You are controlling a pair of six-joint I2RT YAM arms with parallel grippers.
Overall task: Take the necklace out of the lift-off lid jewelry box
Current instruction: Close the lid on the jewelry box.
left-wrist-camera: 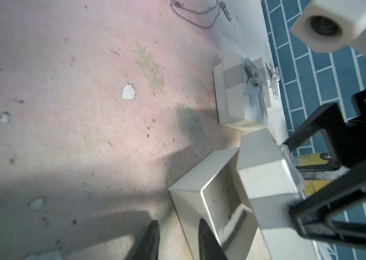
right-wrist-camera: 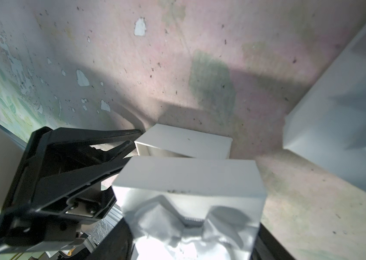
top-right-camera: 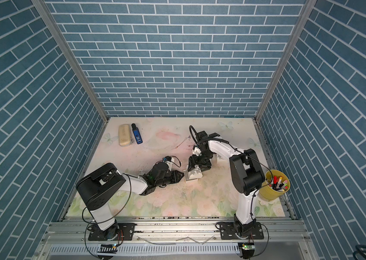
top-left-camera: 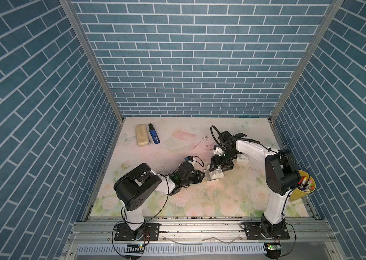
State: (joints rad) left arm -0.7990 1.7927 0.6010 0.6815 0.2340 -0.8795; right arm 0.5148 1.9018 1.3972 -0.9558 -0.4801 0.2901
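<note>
Left wrist, necklace (left-wrist-camera: pixel 201 13) far from left tool (left-wrist-camera: pixel 178 222)

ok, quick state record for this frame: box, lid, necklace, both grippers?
box base: open on the mat; no necklace in the part that shows
lid: off, held just off the base
necklace: loose on the mat, outside the box, no gripper on it
left gripper: jaws both outside the base, beside its wall on the left arm's side
right gripper: jaws shut on the lid
second box: closed, bow on top, apart from the open one
</note>
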